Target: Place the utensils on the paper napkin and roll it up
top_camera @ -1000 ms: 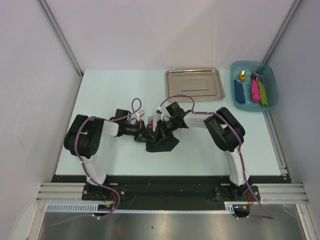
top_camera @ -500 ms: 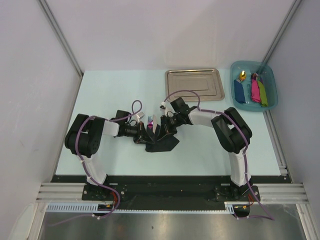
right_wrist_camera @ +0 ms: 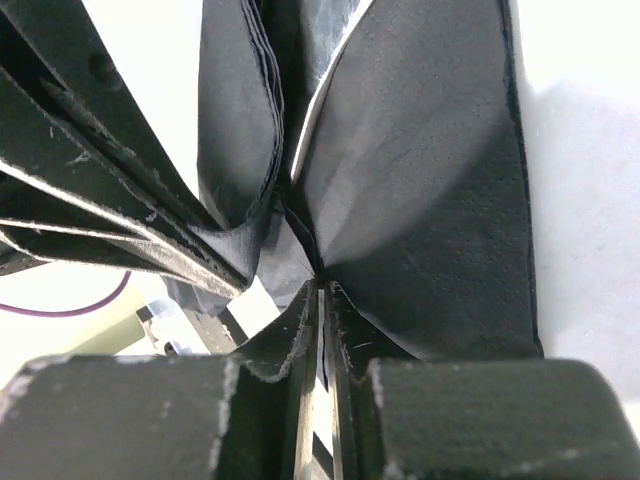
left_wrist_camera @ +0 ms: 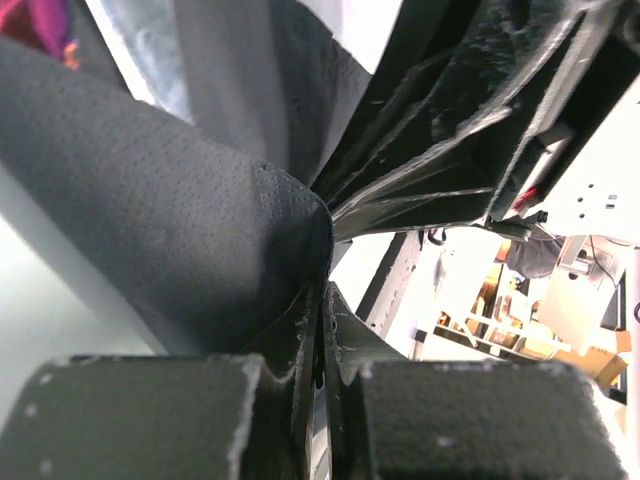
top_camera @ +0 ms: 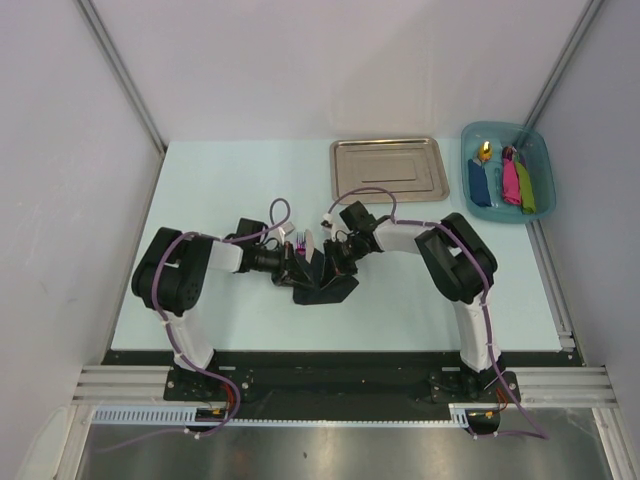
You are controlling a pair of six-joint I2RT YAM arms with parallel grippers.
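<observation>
- The paper napkin (top_camera: 326, 288) lies near the middle of the table (top_camera: 220, 190), a little toward the near edge. It is bunched up into raised black folds rather than lying flat.
- The left gripper (top_camera: 294, 266) reaches in from the left side. In its wrist view the left gripper (left_wrist_camera: 320, 300) has its jaws almost together, pinching a fold of the paper napkin (left_wrist_camera: 170, 220) between the tips.
- The right gripper (top_camera: 327, 262) comes in from the right and meets the other one over the napkin. Its own camera shows the right gripper (right_wrist_camera: 320, 292) drawn just as narrow, nipping a crease of the paper napkin (right_wrist_camera: 420, 200).
- The two grippers sit just beside each other, with the lifted folds between them.
- The utensils (top_camera: 299, 240) show as pink-purple fork tines and a pale knife blade sticking out at the napkin's far side. The rest is hidden by the folds and the grippers.
- A steel tray (top_camera: 388, 170) rests at the far edge, well apart from the napkin.
- A teal bin (top_camera: 540, 150) sits in the far right corner, holding blue, pink and green items (top_camera: 511, 180).
</observation>
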